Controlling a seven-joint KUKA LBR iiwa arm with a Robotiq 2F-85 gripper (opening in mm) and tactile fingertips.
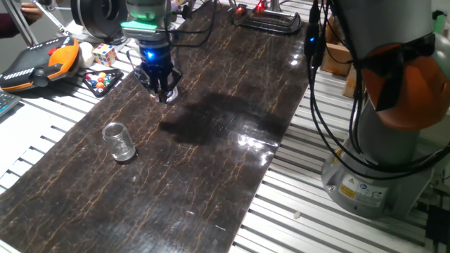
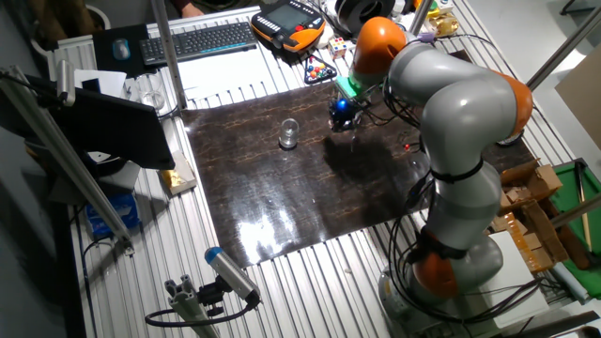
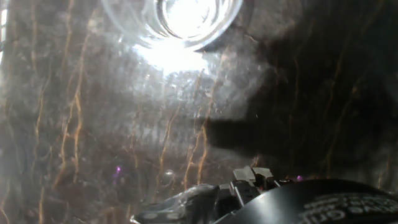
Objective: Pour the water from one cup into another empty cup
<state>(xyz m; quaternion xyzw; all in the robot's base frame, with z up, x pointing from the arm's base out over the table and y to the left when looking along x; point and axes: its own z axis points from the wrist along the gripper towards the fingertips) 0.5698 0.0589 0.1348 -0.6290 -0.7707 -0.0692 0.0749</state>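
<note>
The short glass stands upright on the mat covering the desk, near its left edge in one fixed view; the tool hangs farther back, well apart; the taller cup stands just beneath it.

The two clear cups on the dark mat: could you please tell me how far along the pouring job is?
Nothing looks done yet. The short glass stands upright and alone on the mat, with nothing touching it. In hand: the gripper is low beside the other clear cup near the mat's far edge; its jaws are shut. Left: grasping, lifting, tilting and pouring.
</note>
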